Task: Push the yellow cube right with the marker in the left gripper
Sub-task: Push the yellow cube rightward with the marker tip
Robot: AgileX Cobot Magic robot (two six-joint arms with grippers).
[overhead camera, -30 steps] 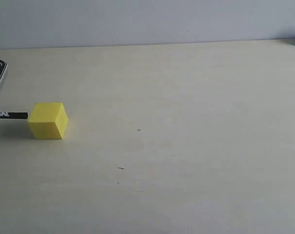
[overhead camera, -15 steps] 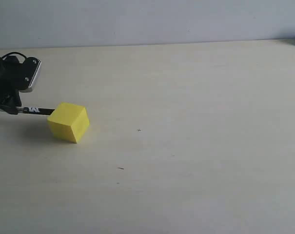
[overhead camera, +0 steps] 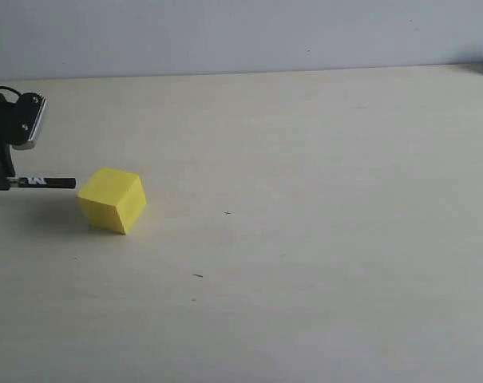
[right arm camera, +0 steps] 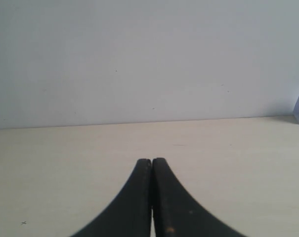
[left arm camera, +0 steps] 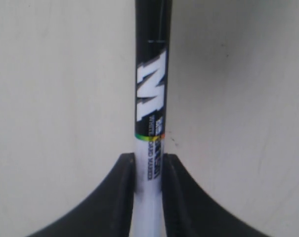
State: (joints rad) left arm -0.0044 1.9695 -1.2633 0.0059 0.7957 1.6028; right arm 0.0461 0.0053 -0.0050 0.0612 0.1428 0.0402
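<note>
Black two-fingered left claw set low over the pale tabletop, clamped on a slim white marker held level, black end just beside the small bright yellow cube at left, large "M" printed, smaller print unreadable, right claw pressed together.

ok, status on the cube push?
Status: left gripper shut on marker; right gripper shut, empty. Tip at cube's left side, contact unclear. Nothing visible in the way rightward.
</note>
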